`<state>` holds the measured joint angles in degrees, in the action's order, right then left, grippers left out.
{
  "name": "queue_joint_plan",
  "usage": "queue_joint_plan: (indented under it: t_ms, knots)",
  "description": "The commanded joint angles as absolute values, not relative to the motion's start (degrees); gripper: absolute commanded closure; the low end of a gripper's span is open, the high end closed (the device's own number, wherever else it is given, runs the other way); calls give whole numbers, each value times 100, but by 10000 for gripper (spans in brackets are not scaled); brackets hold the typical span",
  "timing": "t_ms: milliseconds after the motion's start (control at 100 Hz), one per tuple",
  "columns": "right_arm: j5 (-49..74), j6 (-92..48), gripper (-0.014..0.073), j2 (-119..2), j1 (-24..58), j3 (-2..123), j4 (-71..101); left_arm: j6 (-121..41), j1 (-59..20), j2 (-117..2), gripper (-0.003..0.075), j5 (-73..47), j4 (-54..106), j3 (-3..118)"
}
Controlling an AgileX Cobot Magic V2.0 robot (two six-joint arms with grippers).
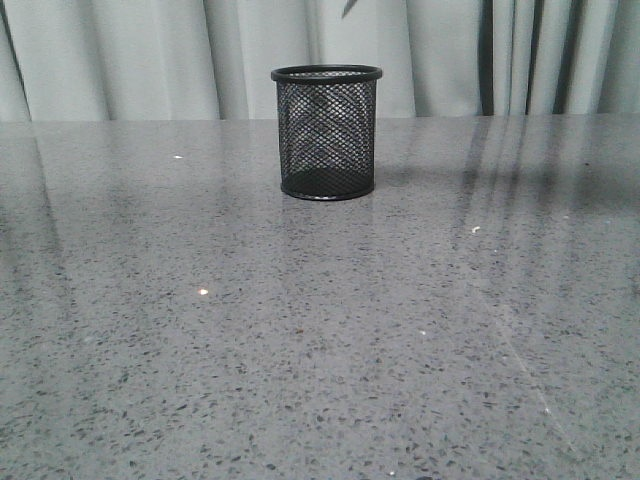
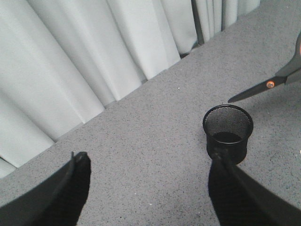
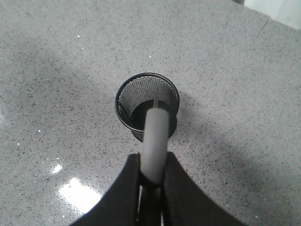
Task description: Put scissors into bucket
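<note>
The bucket (image 1: 326,135), a black wire-mesh cup, stands upright at the far middle of the table. No gripper shows in the front view, only the tip of the scissors at its top edge. In the right wrist view my right gripper (image 3: 153,175) is shut on the scissors (image 3: 156,134), seen edge-on as a grey handle with a thin blade tip hanging over the bucket's (image 3: 128,101) open mouth. In the left wrist view the scissors (image 2: 269,84), dark blades with an orange pivot, hang in the air above and beside the bucket (image 2: 227,129), tips towards it. My left gripper (image 2: 149,162) is open and empty, high over the table.
The grey speckled table (image 1: 300,350) reaches all around the bucket. Pale curtains (image 1: 120,60) hang along its far edge and also show in the left wrist view (image 2: 94,61). Bright light reflections lie on the tabletop.
</note>
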<state>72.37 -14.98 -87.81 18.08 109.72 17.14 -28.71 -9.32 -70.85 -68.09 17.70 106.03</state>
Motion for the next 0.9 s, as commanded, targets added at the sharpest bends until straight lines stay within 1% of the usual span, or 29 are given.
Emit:
queue_joint_plan:
  t_ms: [0,380,790,890]
  knots:
    - [6979,-1470,644,-8774,1806,11145,1772,-2802,-851,-6917,229,-6468,2003,10749]
    - [6726,-1470,644,-9460,2021,11155,1685,-2802,-851,-6858,229,-6468,2017,10749]
    - [6549,-1492,643,-9806,2020,11155,1611,-2802,-851,-6858,228,-6468,2017,10749]
    - [6504,-1492,599,-9807,2020,11155,1611,-2802,-851,-6858,228,-6468,2017,10749]
